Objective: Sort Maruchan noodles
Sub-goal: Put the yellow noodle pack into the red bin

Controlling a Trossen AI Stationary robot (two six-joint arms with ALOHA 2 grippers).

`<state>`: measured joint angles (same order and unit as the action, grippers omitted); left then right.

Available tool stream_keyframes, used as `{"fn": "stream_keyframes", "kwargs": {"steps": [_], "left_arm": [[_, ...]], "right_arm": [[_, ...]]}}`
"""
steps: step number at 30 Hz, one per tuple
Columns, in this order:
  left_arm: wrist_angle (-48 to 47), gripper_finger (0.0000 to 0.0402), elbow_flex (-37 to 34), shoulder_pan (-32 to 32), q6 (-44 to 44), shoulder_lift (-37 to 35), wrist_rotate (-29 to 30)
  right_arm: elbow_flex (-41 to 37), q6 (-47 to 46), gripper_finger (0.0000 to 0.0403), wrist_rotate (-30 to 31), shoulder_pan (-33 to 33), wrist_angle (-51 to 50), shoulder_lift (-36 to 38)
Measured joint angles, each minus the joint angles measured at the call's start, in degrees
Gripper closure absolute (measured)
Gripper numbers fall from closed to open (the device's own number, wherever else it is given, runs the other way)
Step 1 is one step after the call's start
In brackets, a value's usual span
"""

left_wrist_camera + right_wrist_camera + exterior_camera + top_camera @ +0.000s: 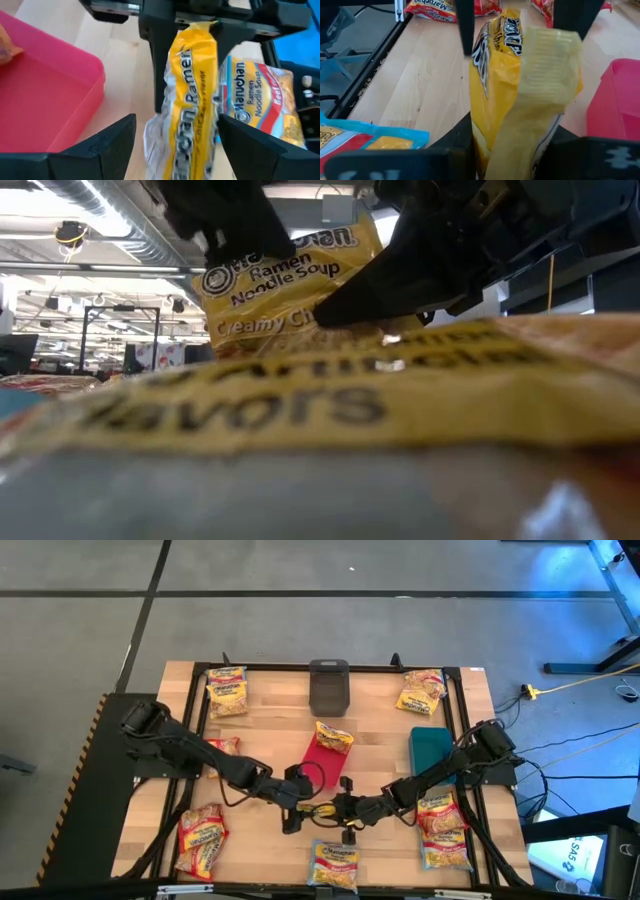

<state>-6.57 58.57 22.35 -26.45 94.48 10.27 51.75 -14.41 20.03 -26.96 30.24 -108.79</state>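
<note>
Centrally, near the front edge of the desk (270, 700), the two arms meet over one yellow ramen packet (322, 810), held upright between them. The right pincer (347, 810) is clamped on one end of this packet; in the right wrist view the crinkled wrapper (520, 85) rises from between its dark fingers. The left pincer (294, 808) stands wide, its fingers (100, 145) set apart on either side of the packet (192, 90) without pressing it. Just behind the pair lies the red bin (322, 762), with another packet (334, 737) resting on its far end. A grey bin (329, 686) sits at the desk's back edge and a teal bin (430, 748) toward the right. Further packets lie at both back corners, front left, front centre (335, 862) and in a stack front right (442, 828).
</note>
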Motion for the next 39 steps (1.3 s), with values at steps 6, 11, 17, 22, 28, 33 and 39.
{"fn": "stream_keyframes", "kwargs": {"steps": [6, 11, 17, 22, 28, 33, 39], "left_arm": [[-0.39, 0.0136, -0.09, -0.39, -0.30, 1.59, -2.64], [-0.53, 0.0172, -0.07, -0.60, -0.37, 1.61, -3.37], [-0.50, 0.0227, -0.07, -0.77, -0.22, 1.61, -3.86], [-0.72, 0.0250, -0.07, -1.10, 0.04, 1.58, -3.79], [-2.70, 0.0254, -0.07, -1.62, 1.16, -0.56, -3.56], [-4.13, 0.0255, 0.00, -1.62, 1.72, -3.18, -3.22], [-20.31, 0.0255, 7.91, -3.32, 5.56, -5.71, 3.50]], "right_arm": [[0.00, 1.09, 0.0307, 0.35, 0.04, 1.14, 0.00], [0.00, 1.36, 0.0303, 0.35, 0.02, 2.27, 0.00], [0.00, 1.33, 0.0276, 1.49, 0.07, 2.83, 0.00], [0.00, 1.40, 0.0227, 1.45, 0.09, 2.95, 0.00], [0.07, 1.57, 0.0191, 0.90, -0.07, -6.77, 6.30], [0.07, 1.44, 0.0185, 0.55, -1.86, -17.92, 13.31], [0.04, 1.82, 0.0185, 4.09, -7.48, -32.85, 23.25]]}}
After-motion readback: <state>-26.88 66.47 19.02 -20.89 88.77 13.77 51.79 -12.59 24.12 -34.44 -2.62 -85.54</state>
